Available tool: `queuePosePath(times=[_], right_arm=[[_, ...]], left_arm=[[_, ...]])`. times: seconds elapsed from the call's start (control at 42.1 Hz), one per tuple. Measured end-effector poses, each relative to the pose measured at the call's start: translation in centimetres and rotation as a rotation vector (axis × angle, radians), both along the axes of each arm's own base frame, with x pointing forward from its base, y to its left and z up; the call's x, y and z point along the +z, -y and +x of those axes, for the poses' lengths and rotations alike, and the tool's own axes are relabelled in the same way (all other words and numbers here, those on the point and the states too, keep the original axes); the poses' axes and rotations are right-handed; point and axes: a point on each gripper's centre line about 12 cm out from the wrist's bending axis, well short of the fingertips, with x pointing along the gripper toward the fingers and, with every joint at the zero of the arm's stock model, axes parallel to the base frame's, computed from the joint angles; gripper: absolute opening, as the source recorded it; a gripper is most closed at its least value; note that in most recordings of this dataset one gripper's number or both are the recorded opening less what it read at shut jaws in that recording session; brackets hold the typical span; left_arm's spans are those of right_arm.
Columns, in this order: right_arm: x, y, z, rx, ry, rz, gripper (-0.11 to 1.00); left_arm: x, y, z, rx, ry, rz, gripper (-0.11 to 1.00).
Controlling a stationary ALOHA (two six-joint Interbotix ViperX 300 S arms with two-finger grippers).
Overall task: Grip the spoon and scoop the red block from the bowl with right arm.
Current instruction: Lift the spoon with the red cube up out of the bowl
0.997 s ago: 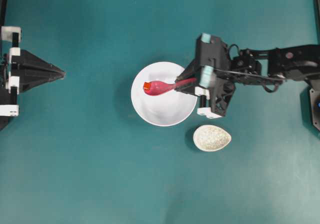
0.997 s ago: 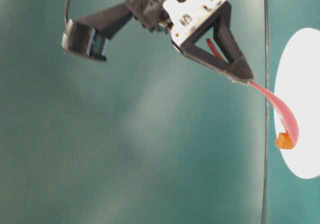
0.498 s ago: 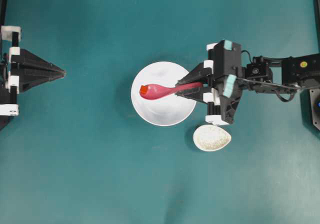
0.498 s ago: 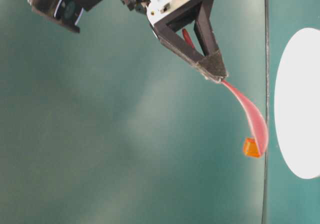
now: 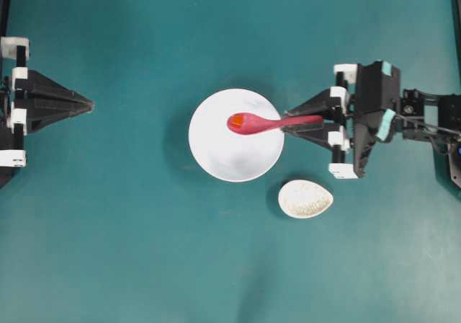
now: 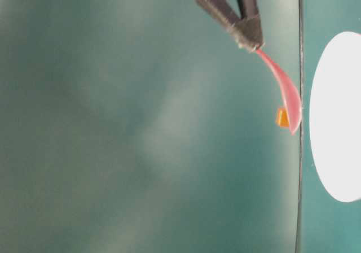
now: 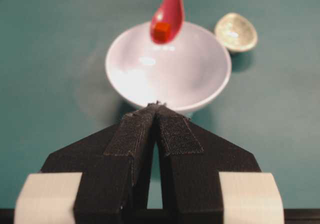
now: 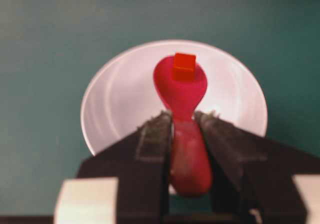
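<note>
My right gripper [image 5: 294, 118] [image 8: 183, 116] is shut on the handle of the pink spoon [image 5: 261, 123] [image 8: 181, 91] and holds it raised above the white bowl [image 5: 223, 161] [image 8: 115, 104]. The red block [image 5: 236, 120] [image 8: 184, 66] sits in the spoon's scoop, also seen in the left wrist view [image 7: 162, 31] and the table-level view [image 6: 282, 117]. The spoon [image 6: 285, 92] hangs clear of the bowl [image 6: 338, 117] there. My left gripper [image 5: 91, 106] [image 7: 156, 105] is shut and empty at the far left, well away from the bowl [image 7: 125, 79].
A beige speckled egg-shaped dish [image 5: 305, 198] [image 7: 236, 31] sits on the teal table just right of and below the bowl in the overhead view, under my right arm's side.
My right gripper has pulled back to the right and risen, carrying the spoon with the red block up out of the bowl. The left arm has not moved.
</note>
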Motion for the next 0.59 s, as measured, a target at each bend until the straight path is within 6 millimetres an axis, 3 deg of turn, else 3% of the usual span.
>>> queuePosePath(times=[0.166,0.593], right_arm=[[-0.65,-0.02,-0.86,-0.007,0.021,-0.001,0.24],[-0.12,-0.02,-0.63,0.001,0.057,-0.028,0.24]], left_arm=[[-0.05,0.00,0.01,0.000,-0.003,0.000,0.00],[-0.27,0.00,0.01,0.001,-0.017,-0.003,0.00]])
